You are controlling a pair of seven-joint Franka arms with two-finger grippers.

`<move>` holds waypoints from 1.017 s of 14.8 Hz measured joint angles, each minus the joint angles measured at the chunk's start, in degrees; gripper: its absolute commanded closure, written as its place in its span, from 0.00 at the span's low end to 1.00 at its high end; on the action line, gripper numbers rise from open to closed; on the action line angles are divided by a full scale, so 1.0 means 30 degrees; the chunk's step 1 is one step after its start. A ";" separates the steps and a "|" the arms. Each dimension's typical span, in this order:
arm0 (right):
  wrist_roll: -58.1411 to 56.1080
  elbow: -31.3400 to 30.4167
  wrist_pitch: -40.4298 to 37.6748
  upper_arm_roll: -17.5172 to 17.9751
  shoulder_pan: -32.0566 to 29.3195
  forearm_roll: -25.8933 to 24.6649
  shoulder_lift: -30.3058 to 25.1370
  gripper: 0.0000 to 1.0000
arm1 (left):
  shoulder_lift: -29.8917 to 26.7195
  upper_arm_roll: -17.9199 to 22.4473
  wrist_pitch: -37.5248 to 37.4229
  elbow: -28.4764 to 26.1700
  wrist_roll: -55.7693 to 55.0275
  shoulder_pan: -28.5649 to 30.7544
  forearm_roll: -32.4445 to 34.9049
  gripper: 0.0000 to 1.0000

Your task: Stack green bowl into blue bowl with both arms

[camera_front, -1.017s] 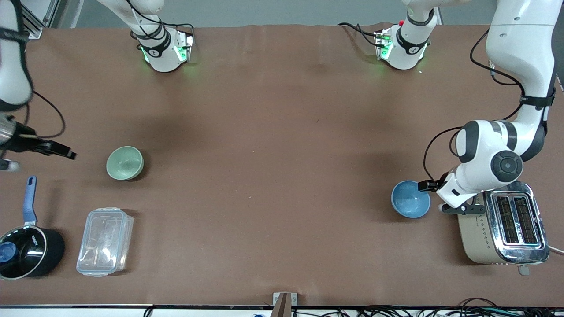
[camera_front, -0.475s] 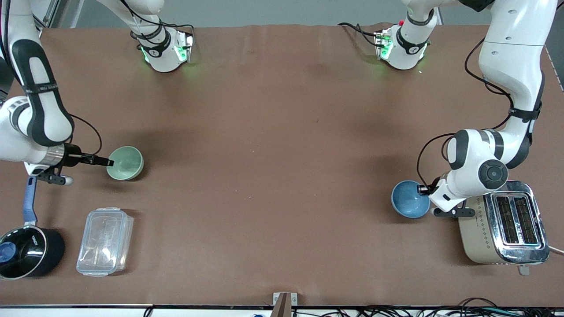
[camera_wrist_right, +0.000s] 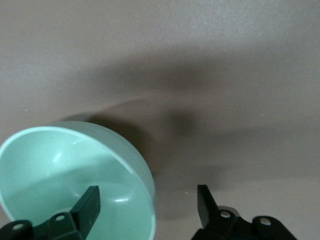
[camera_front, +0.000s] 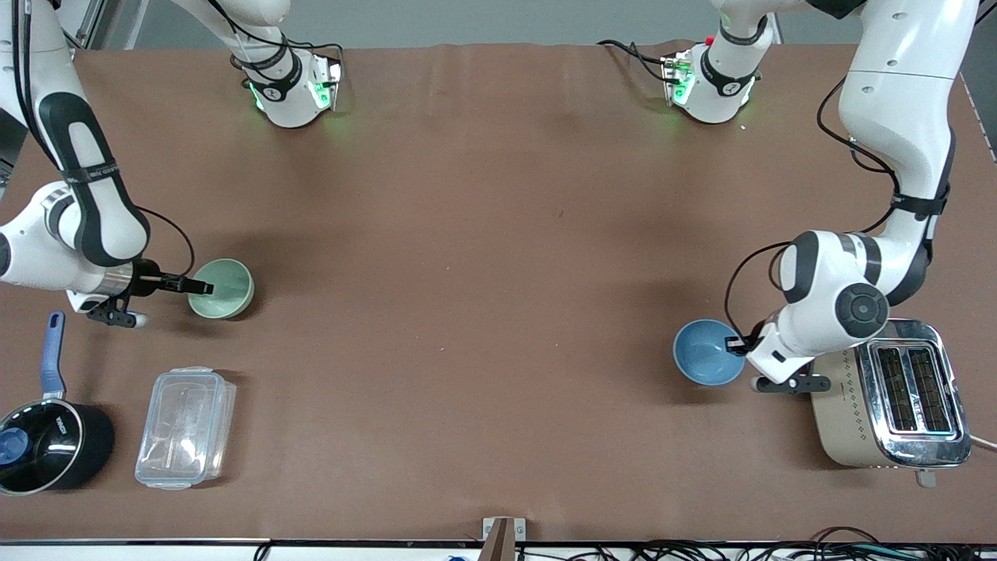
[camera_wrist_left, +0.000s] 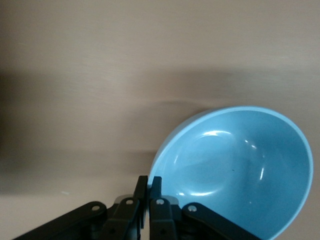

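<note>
Green bowl position: The green bowl point(camera_front: 221, 288) sits upright on the table point(camera_front: 483, 257) toward the right arm's end, farther from the front camera than the clear lidded container point(camera_front: 185, 427) and the black saucepan point(camera_front: 48, 444).
Blue bowl position: The blue bowl point(camera_front: 707, 352) is toward the left arm's end, just beside the toaster point(camera_front: 896, 396). In the left wrist view it appears tilted only from the camera's angle; it is not lifted yet.
Right gripper: The right gripper point(camera_front: 204, 288) straddles the green bowl's rim on the side toward the right arm's end. Its fingers point(camera_wrist_right: 89, 204) are spread, one inside the bowl and one outside. No pinch yet.
Left gripper: The left gripper point(camera_front: 733, 344) has its fingers point(camera_wrist_left: 156, 186) pressed together on the blue bowl's rim, pinching the thin wall.
Handling: Treat both bowls as light, rigid and probably breakable. The glossy blue interior suggests a slippery surface. Grip the rim wall only, one finger inside and one outside. Expect a held bowl to hang tilted from a one-sided pinch.
Change from earlier frames: One second ago the right gripper was well clear of the green bowl; half a second ago it was touching the rim; it now reaches over it. The blue bowl has shifted away from the toaster, toward the table's middle, with the left gripper.
Caution: Close the right gripper fully before you lift.
</note>
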 measured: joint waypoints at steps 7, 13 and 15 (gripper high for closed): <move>-0.0217 -0.0382 0.0647 0.0149 0.0324 0.0001 -0.0018 1.00 | -0.0042 -0.5026 -0.1511 0.1019 -0.8590 -0.1254 0.0011 1.00; -0.0167 0.0847 -0.1057 0.0207 0.0766 0.0000 -0.1178 0.99 | 0.0585 -0.5105 -0.0675 0.1241 -1.4113 -0.5895 0.0011 1.00; 0.0344 0.2102 -0.3306 0.0229 0.0935 0.0001 -0.1502 0.99 | 0.1304 -0.5091 0.0620 0.1249 -1.5102 -0.6945 0.0011 1.00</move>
